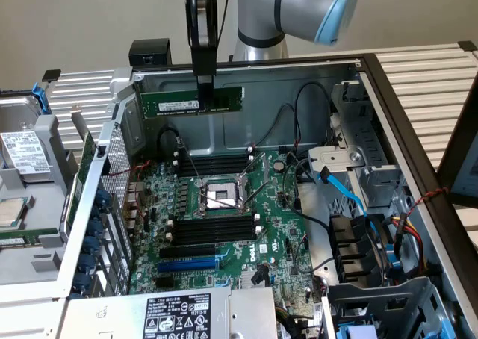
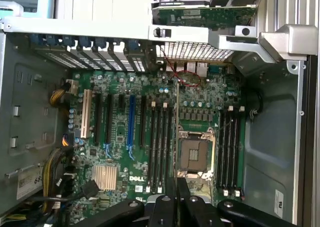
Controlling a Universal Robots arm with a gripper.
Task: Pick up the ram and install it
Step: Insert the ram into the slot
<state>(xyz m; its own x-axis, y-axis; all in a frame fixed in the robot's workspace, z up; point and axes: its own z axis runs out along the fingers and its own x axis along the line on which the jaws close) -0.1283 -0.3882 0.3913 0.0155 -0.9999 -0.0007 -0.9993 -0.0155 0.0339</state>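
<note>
Claw (image 1: 203, 92) is clamped on the ram (image 1: 168, 101), hanging high over the open case (image 1: 299, 74). Can't really tell if the slots' (image 1: 216, 163) clips (image 1: 176, 159) are open. If they're not, pressing down could jam it.

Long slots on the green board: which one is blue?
The single blue slot, on the far side of the black memory slots from the processor socket; the slots beside it are black.

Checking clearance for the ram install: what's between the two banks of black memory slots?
The CPU socket sits there, with memory slots on either side. This shows in the exterior and wrist views.
</note>
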